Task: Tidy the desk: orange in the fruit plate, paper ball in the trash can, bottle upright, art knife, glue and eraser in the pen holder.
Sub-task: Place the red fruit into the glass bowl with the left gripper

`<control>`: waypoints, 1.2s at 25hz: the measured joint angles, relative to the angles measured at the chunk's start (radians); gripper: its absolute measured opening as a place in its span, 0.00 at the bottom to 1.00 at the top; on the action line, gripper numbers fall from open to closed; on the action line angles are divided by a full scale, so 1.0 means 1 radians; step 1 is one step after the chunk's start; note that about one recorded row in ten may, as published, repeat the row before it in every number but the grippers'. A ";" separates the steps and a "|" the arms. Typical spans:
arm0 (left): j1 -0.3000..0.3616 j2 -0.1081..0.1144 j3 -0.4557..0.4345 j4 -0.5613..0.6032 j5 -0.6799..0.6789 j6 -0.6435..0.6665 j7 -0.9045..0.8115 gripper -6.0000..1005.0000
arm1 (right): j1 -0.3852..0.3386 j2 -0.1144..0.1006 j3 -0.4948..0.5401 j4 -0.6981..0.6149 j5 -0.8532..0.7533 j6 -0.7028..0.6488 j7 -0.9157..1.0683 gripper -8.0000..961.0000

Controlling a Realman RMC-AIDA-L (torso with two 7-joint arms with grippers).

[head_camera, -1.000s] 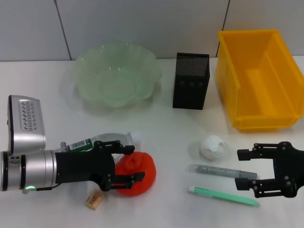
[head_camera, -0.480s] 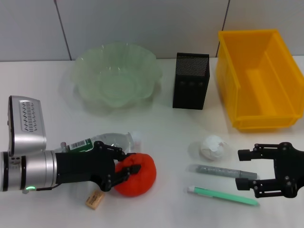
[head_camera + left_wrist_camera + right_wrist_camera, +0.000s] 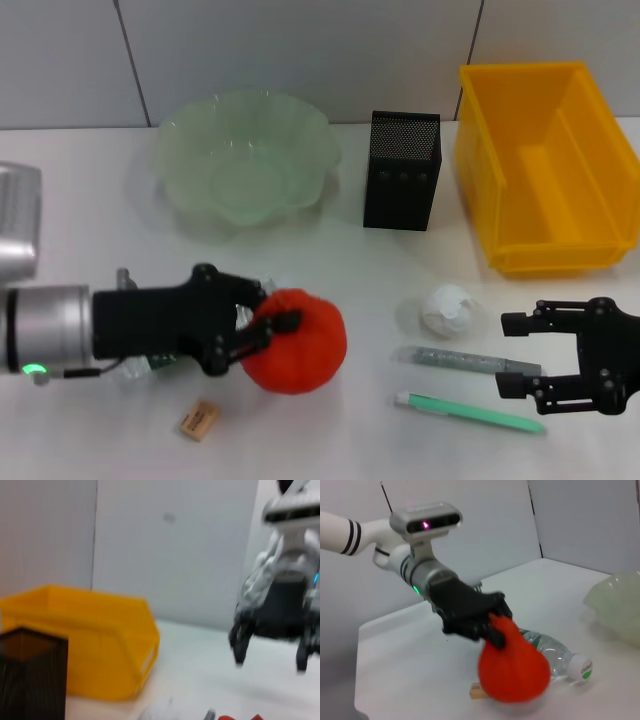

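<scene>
— Two grippers are in view; what is each doing?
— The left gripper (image 3: 262,328) has its fingers clamped on the top of the orange (image 3: 297,341), which hangs clear of the table (image 3: 340,270), as the right wrist view shows. The right gripper (image 3: 512,352) sits low at the near right with its jaws spread wide and nothing between them.

— Where are the other things?
— The bottle (image 3: 554,654) lies on its side behind the orange, its white cap toward the fruit plate (image 3: 245,160). The eraser (image 3: 199,420) lies flat near the front edge, below the left gripper. The paper ball (image 3: 448,307) rests left of the right gripper, with a grey stick (image 3: 466,360) and a green-handled knife (image 3: 470,413) lying nearer the front.

— And the containers?
— At the back: the fruit plate on the left, the pen holder (image 3: 402,171) upright in the middle, and the trash can (image 3: 545,164) on the right.
</scene>
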State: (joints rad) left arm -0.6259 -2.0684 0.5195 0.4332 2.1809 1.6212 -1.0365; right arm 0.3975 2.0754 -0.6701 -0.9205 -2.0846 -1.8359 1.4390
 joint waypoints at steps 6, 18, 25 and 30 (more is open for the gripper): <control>-0.021 -0.003 0.004 0.170 -0.156 0.128 -0.184 0.14 | -0.003 0.000 0.002 0.016 0.002 -0.006 -0.009 0.79; -0.185 -0.010 0.037 0.081 -0.286 -0.398 -0.237 0.08 | 0.004 0.001 -0.005 0.054 0.003 -0.002 -0.024 0.79; -0.262 -0.011 0.142 -0.025 -0.422 -0.741 -0.224 0.07 | 0.009 0.003 -0.006 0.060 0.003 -0.004 -0.024 0.79; -0.258 -0.012 0.201 -0.028 -0.508 -0.775 -0.198 0.11 | 0.013 0.003 -0.006 0.062 0.003 -0.003 -0.024 0.79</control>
State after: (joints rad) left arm -0.8839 -2.0800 0.7207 0.4054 1.6727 0.8466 -1.2344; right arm 0.4105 2.0785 -0.6765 -0.8589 -2.0815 -1.8388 1.4149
